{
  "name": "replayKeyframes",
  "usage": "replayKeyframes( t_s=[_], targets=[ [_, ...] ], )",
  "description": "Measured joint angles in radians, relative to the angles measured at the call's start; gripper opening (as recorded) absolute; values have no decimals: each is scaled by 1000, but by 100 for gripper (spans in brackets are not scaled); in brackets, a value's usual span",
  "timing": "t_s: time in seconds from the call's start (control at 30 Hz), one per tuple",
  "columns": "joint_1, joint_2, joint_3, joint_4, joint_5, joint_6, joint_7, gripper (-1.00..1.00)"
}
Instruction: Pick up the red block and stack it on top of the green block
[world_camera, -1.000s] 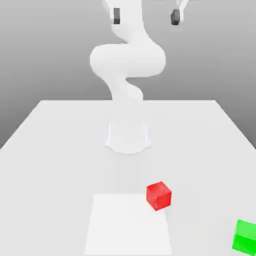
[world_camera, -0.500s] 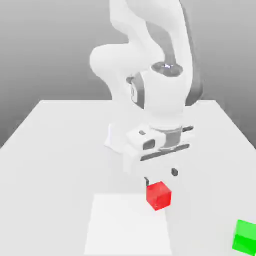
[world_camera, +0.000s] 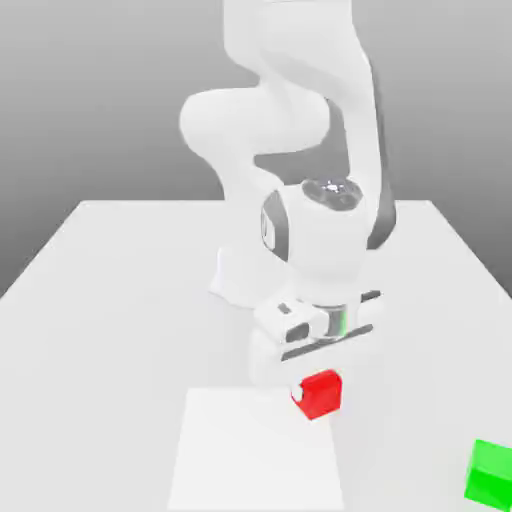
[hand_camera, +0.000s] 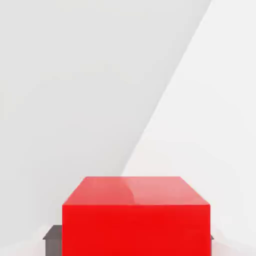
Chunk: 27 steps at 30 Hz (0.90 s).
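White worktop (world_camera: 120, 300) carries the red block (world_camera: 322, 394) near its front edge, straddled by the spread claw (world_camera: 318, 385), which is best closed squarely before lifting toward the green block (world_camera: 490, 472), far right.

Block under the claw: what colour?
Bright red, plain glossy faces: the red block, best seen in the hand view.

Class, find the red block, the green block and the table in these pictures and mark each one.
red block (world_camera: 322, 394), exterior view, its front face below the hand.
green block (world_camera: 490, 474), exterior view, its front face, at the lower right.
table (world_camera: 110, 330), exterior view, bare white top.
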Motion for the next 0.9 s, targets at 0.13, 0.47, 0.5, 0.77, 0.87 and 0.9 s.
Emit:
replayKeyframes(
  t_s=[0.13,0.47,0.5,0.77,0.87,0.9],
  targets=[
    [19,-118,-3,-1,15,-117,-19,-100],
    [122,42,52,337,-17,-296,-164,-100],
    [128,62,61,373,-21,-313,-179,-100],
    [181,245,112,609,-67,-369,-263,-100],
    [196,333,96,620,-91,-293,-249,100],
    [196,333,96,620,-91,-293,-249,100]
  ],
)
